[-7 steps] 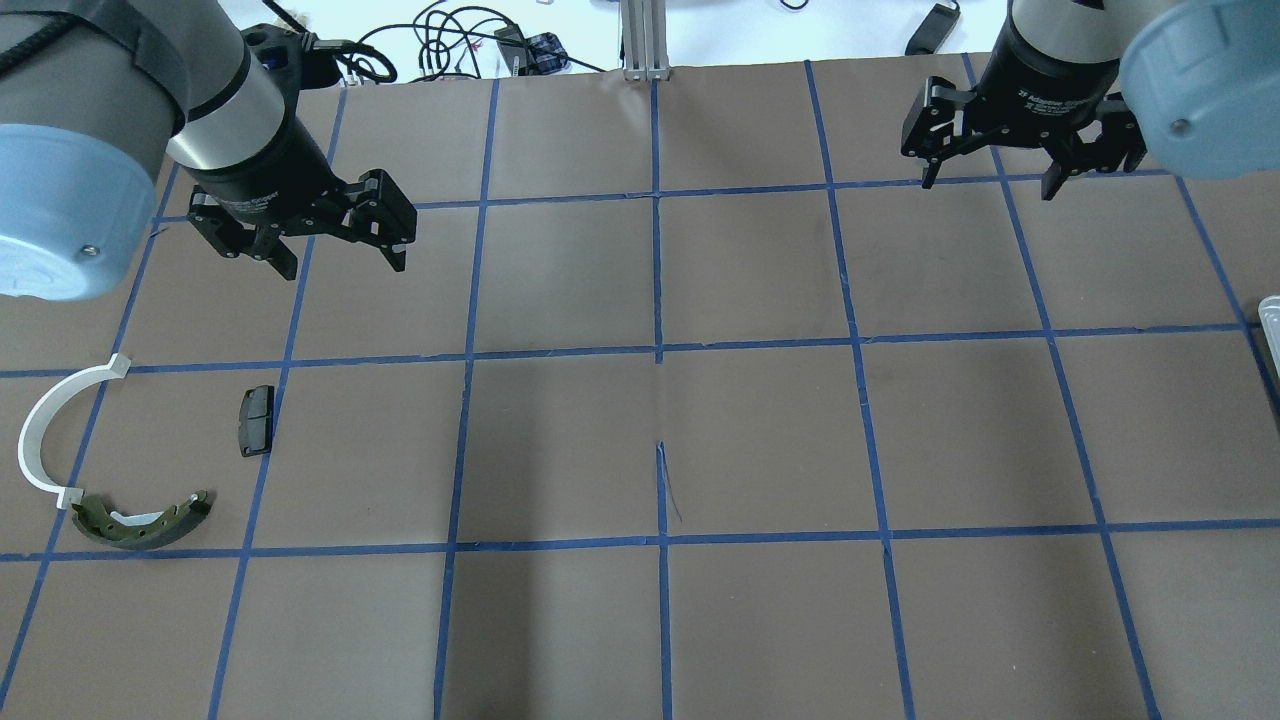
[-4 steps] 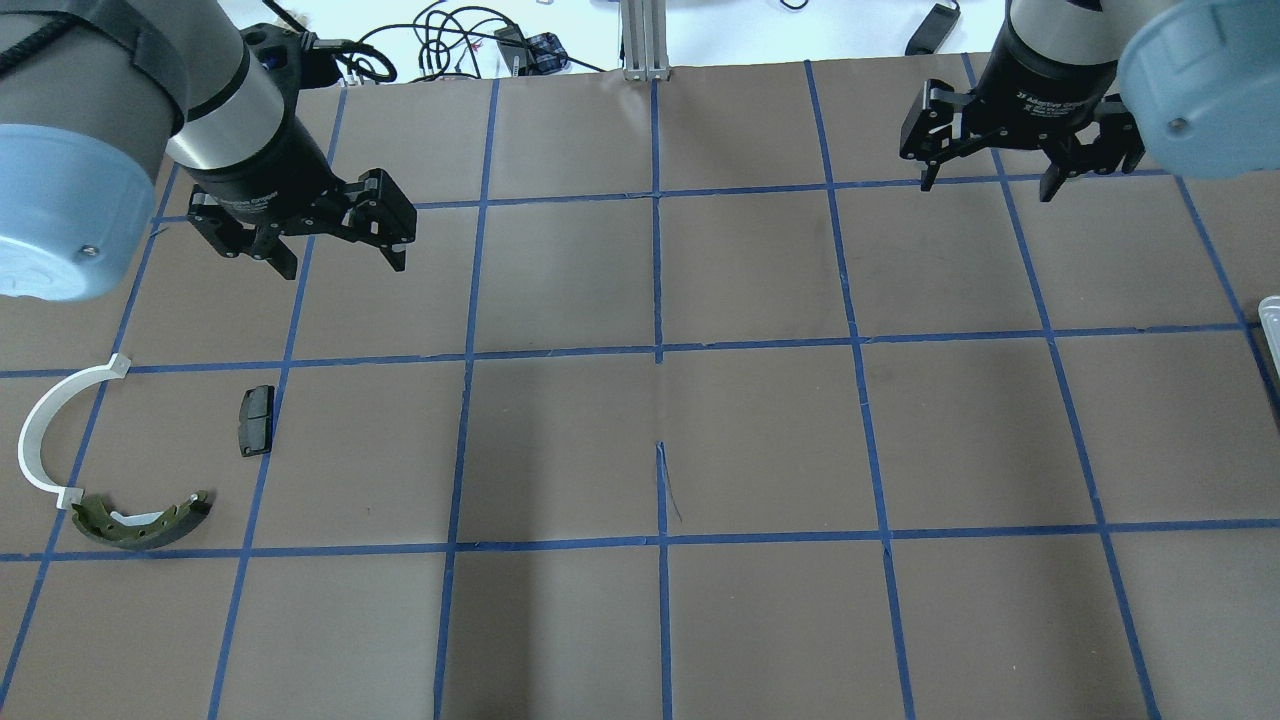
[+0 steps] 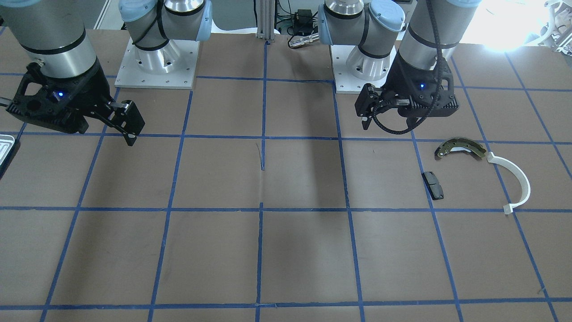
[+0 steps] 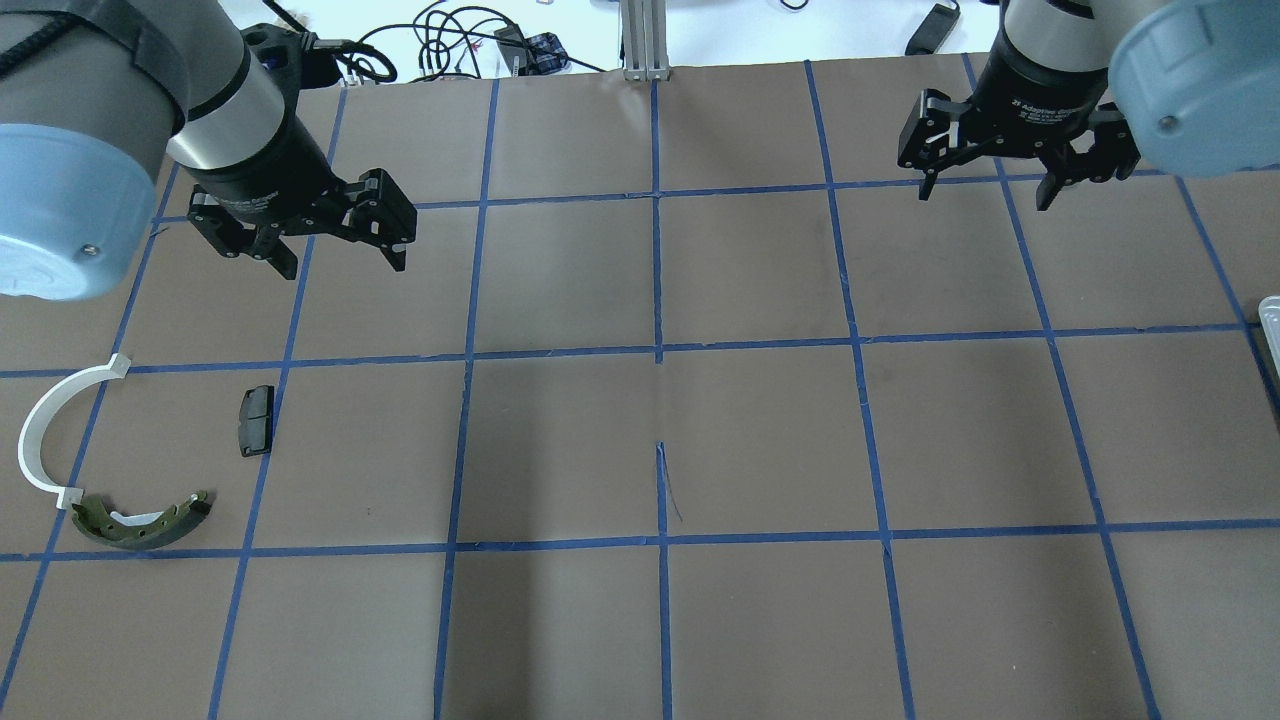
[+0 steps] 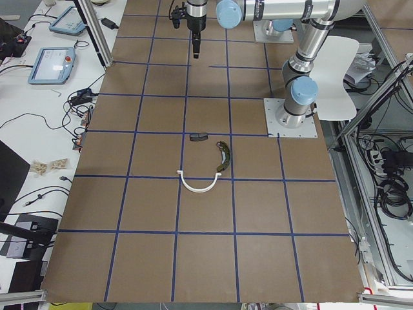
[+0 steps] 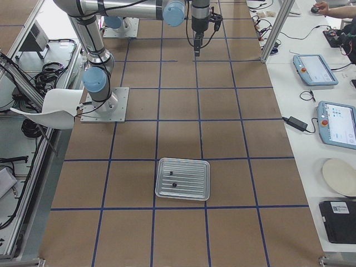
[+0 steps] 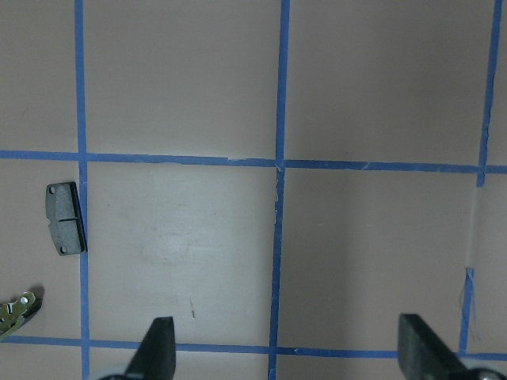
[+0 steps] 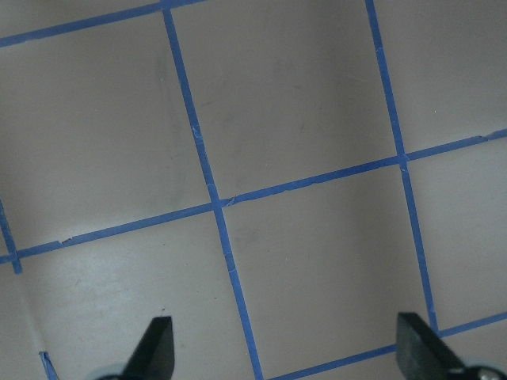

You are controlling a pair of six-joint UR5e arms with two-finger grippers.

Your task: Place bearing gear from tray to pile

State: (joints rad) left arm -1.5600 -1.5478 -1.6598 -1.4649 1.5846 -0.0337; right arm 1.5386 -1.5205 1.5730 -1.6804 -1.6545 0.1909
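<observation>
Left gripper [image 4: 345, 265] hung at about 10 o'clock over the table [image 4: 760, 440], jaws spread wide and nothing between them. Its wrist camera showed both fingertips [image 7: 158, 350] far apart above brown surface and blue tape lines [image 7: 279, 237]. Right gripper [image 4: 985, 197] was up at 2 o'clock, also gaping wide and carrying nothing, with only taped squares below it in its own wrist view.

Over at 3 o'clock, the tray [image 4: 1270, 315] just poked in at the table's edge. From the right-side camera the tray [image 6: 192, 188] lay flat on the brown sheet, and two small dark parts [image 6: 170, 174] sat inside it, too small to say which was the bearing gear.

Down at 8 o'clock was the pile [image 4: 140, 460]. The olive brake shoe [image 4: 140, 522] lay curved on the table, the white half-ring [image 4: 40, 430] arced at its 11 o'clock with one end just beside the shoe's tip, and the black pad [image 4: 255, 420] lay apart at its 1 o'clock. Both grippers were well clear of tray and pile.
</observation>
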